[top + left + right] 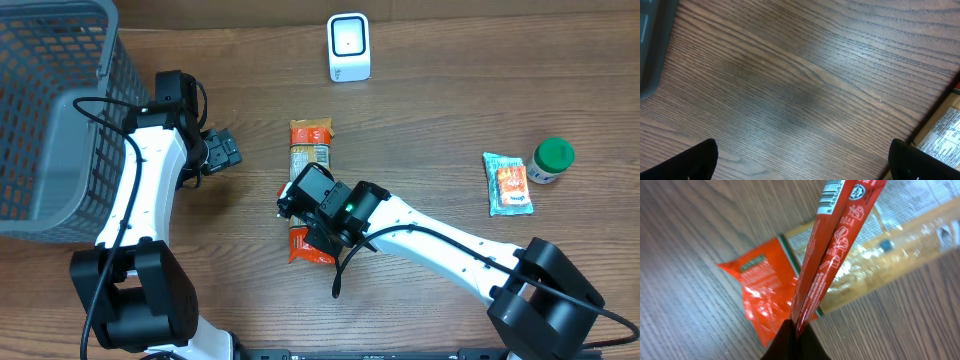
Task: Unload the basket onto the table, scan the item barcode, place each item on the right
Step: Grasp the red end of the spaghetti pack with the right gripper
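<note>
Scanner [348, 47] behind packet [311, 150], basket [50, 120] left

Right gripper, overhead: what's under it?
The snack packet: both orange ends stick out from beneath the right gripper, lying on the table. Its middle is covered there; the wrist view shows the gripper shut on a separate slim red packet.

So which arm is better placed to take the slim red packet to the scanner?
Right. The right hand is shut on the slim red packet; the left hand hangs open over bare table, holding nothing.

3 pkts [311, 150] [509, 184] [835, 245]; 1 each: jar [551, 160], scanner [349, 46], basket [45, 150]
</note>
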